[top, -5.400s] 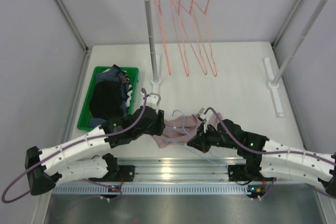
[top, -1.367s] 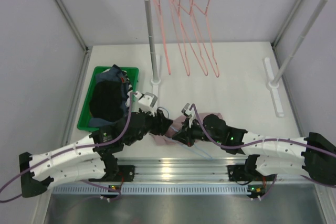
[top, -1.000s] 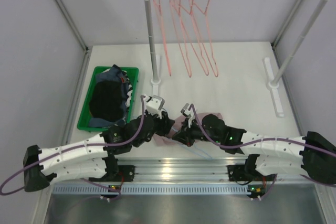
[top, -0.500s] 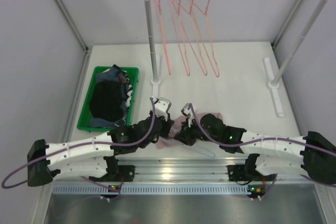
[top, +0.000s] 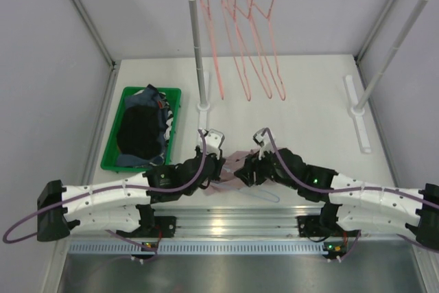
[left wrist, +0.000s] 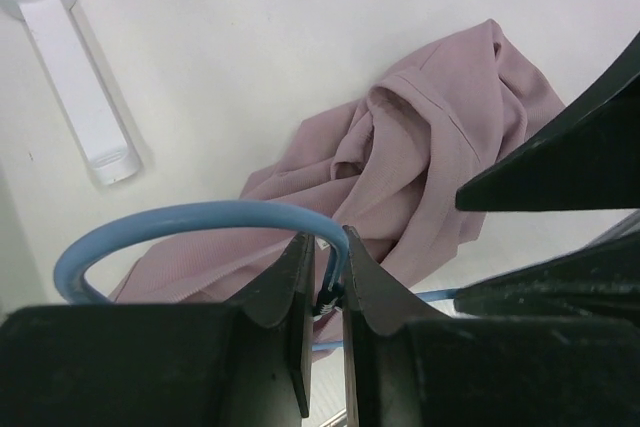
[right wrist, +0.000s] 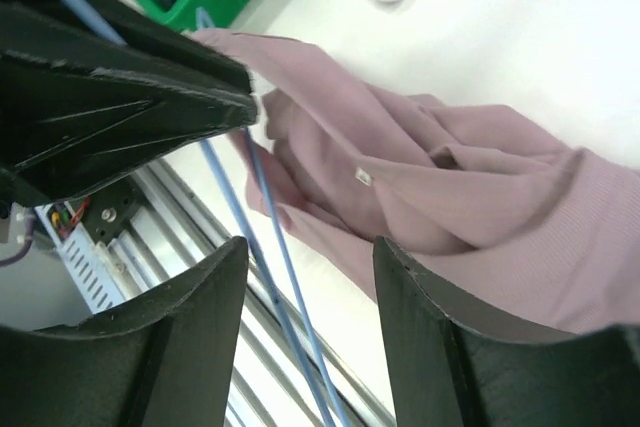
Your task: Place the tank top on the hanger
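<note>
Starting at the left of the table, the green bin [top: 113, 134] holds dark clothes [top: 140, 128] and plays no part in this step.

Right of it, at the near middle, the left gripper [left wrist: 323, 257] is closed tight on the hanger [left wrist: 180, 219]. It pinches the blue wire at the neck just below the hook, and the hook curves out to one side of the jaws. The rest of the frame runs over the tank top [left wrist: 420, 167], which lies bunched on the table between the two grippers, touching the wire. The top is not spread: folds overlap, and I cannot tell which edge is a strap and which the hem.

Right again, the right gripper [right wrist: 310, 257] hangs just above the fabric with its fingers well apart and nothing held. Cloth and a run of blue wire lie below the gap.

Assessment: the step in hand is judged to be taking hold of the top so that a strap or armhole can be drawn over a hanger shoulder.

Recommendations:
- Hold the left pinch firm at the neck so the frame does not swivel.
- Bring the right fingers down on a single layer at a strap edge, clear of the wire. Closing on cloth and wire together would drag the hanger.
- Pull slowly along the wire arm, since the soft fabric is likely to slip and bunch.
</note>
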`<state>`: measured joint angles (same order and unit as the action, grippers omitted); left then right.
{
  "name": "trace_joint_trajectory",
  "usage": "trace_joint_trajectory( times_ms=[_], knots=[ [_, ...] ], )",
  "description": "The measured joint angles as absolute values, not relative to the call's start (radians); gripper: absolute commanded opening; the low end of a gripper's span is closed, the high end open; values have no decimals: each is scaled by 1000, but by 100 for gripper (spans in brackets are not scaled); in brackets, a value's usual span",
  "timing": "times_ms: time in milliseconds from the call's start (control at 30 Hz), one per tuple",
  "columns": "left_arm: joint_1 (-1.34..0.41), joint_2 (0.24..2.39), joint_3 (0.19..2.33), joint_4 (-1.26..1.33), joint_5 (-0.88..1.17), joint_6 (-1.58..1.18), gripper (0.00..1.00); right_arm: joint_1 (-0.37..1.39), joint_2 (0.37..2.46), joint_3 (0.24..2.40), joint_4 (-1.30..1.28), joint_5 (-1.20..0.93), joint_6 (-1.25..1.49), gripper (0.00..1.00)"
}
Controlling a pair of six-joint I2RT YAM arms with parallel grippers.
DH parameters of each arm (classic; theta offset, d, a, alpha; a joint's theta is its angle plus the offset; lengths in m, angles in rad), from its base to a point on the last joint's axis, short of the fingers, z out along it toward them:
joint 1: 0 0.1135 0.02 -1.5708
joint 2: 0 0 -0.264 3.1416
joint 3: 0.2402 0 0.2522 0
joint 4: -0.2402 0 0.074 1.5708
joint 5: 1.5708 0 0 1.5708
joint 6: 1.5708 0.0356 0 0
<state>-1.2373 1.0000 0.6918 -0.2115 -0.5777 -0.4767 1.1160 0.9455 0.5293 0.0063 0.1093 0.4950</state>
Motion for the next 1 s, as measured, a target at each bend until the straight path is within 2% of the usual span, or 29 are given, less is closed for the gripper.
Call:
trace_joint_trajectory(
  times_ms=[100,233,333,733,1000],
  knots=[
    [-1240,1000,692,-212,-579,-477,0,1116,911,554,-90,196,545,54],
    [-1246,1004,692,-212,-583,-477,0,1104,934,632,-248,344,622,44],
    [-1251,1009,692,-215,-586,-477,0,1068,989,682,-310,395,659,41],
    [-1261,1027,699,-229,-592,-477,0,959,1233,712,-379,421,692,42],
    [-1265,1037,706,-233,-592,-476,0,959,1263,762,-381,453,688,50]
  ],
)
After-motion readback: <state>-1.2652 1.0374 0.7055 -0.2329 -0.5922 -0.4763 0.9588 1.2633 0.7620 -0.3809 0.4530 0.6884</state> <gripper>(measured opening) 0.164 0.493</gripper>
